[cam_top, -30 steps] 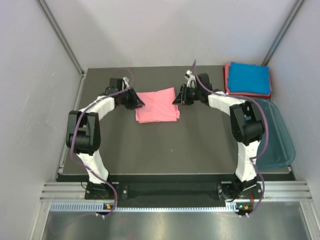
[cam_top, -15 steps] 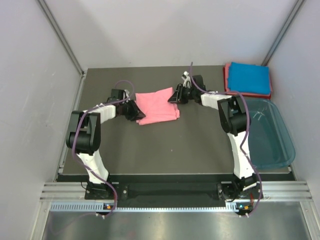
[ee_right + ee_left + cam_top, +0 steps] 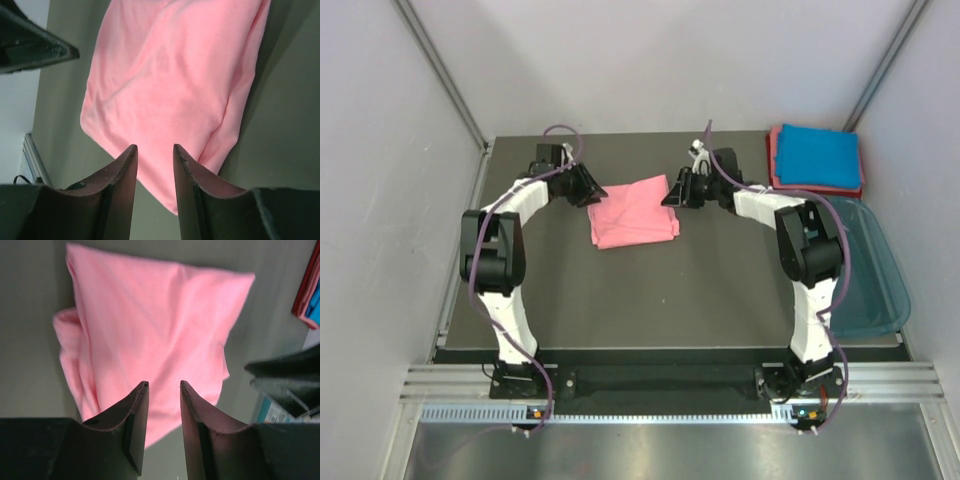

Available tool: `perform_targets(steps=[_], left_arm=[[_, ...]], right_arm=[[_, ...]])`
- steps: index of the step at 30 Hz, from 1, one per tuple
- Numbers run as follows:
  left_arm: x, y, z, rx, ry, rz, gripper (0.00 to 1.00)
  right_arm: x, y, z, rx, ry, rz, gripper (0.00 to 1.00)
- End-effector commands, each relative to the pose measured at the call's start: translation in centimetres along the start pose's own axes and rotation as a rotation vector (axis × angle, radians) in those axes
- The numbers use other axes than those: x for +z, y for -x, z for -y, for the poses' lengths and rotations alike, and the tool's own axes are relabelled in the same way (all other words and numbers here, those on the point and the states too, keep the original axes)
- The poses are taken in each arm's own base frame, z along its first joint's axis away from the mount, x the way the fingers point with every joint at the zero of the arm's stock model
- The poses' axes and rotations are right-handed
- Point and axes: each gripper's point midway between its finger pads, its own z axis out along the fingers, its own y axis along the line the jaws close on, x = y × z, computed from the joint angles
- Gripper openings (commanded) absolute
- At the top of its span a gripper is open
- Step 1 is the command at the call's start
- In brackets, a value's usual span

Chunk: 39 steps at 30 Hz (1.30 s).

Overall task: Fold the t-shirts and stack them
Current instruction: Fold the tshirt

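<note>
The salmon-pink t-shirt [image 3: 632, 211] lay folded as a loose rectangle on the table [image 3: 650, 290], toward the middle of its far edge. The left fingers [image 3: 135, 410] hung by the shirt's far left corner, slightly apart with nothing between them. The right fingers [image 3: 122, 175] were likewise parted and empty at the shirt's right side. At the table's far right corner the blue t-shirt [image 3: 818, 155] lay folded on the reddish-pink t-shirt [image 3: 773, 160], with a teal tub [image 3: 880, 290] along the right edge.

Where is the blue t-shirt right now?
In the top view, the blue t-shirt lies folded at the far right corner, atop a reddish-pink shirt, just beyond the teal tub.
</note>
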Motion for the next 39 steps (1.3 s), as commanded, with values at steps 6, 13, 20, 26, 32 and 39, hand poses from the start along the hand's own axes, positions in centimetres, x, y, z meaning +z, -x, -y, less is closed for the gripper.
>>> perform_targets(steps=[6, 13, 20, 26, 32, 39], left_arm=[[3.5, 3.7, -5.2, -0.056, 0.08, 0.013, 0.37], [0.7, 5.6, -7.8, -0.108, 0.156, 0.056, 0.37], [-5.6, 4.7, -6.2, -0.044, 0.231, 0.112, 0.45], [-5.8, -1.3, -5.1, -0.076, 0.063, -0.015, 0.52], [-5.2, -5.4, -5.9, -0.106, 0.005, -0.093, 0.54], [-3.4, -7.6, -6.4, -0.137, -0.036, -0.139, 0.54]], right_arm=[[0.2, -4.8, 2.7, -0.001, -0.075, -0.062, 0.35], [-1.0, -5.1, 3.7, -0.006, -0.144, -0.07, 0.36], [-3.6, -2.8, 0.6, -0.049, -0.133, -0.029, 0.56], [-4.4, -3.0, 1.2, -0.067, -0.193, -0.057, 0.7], [-3.3, -4.2, 2.4, -0.062, -0.198, -0.09, 0.76], [-1.4, -5.7, 2.6, -0.067, -0.166, -0.12, 0.75]])
